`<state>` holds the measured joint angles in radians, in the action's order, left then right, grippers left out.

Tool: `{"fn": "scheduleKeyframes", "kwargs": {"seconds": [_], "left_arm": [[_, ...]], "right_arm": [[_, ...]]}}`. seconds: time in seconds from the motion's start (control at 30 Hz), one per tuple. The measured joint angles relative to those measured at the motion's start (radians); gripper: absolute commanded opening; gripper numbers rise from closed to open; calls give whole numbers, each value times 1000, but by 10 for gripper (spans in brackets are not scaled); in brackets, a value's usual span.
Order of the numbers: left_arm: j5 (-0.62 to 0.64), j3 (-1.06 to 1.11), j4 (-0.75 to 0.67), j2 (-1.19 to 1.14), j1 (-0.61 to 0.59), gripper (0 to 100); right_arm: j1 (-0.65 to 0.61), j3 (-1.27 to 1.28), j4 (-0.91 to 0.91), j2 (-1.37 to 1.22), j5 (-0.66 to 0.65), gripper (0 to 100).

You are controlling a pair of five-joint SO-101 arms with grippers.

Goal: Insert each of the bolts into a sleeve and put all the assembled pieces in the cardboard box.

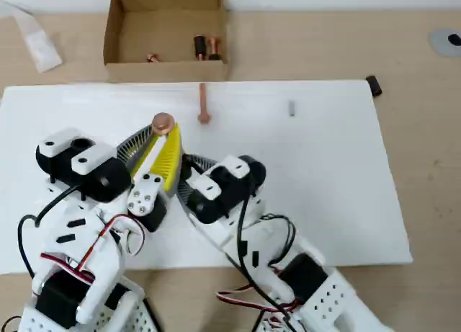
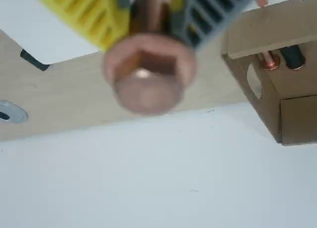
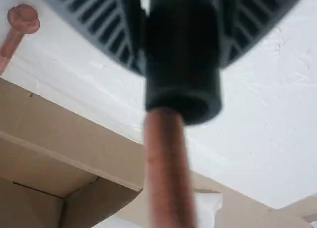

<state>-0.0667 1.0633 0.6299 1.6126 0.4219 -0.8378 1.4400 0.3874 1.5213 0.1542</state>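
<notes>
My left gripper, with one yellow and one grey finger, is shut on a copper bolt above the white mat. Its hexagonal head faces the left wrist camera, just under the gripper. My right gripper, close beside the left, is shut on a black sleeve with the tip of a copper shaft in front of its open end. I cannot tell whether that shaft belongs to the held bolt. A loose bolt lies on the mat near the cardboard box.
The box holds three pieces along its near wall. A small grey part lies on the white mat. A black piece sits off its far right corner. The loose bolt lies beside the box.
</notes>
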Motion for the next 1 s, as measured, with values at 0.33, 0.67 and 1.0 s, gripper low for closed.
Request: {"fn": "scheduleKeyframes", "kwargs": {"seconds": [0.33, 0.67, 1.0], "left_arm": [[0, 2, 35, 6, 0, 6], [2, -5, 46, 6, -2, 10], [35, -157, 203, -141, 0, 6]], "right_arm": [[0, 2, 0, 0, 0, 9], [0, 3, 2, -2, 0, 9], [-3, 2, 0, 0, 0, 9]]}}
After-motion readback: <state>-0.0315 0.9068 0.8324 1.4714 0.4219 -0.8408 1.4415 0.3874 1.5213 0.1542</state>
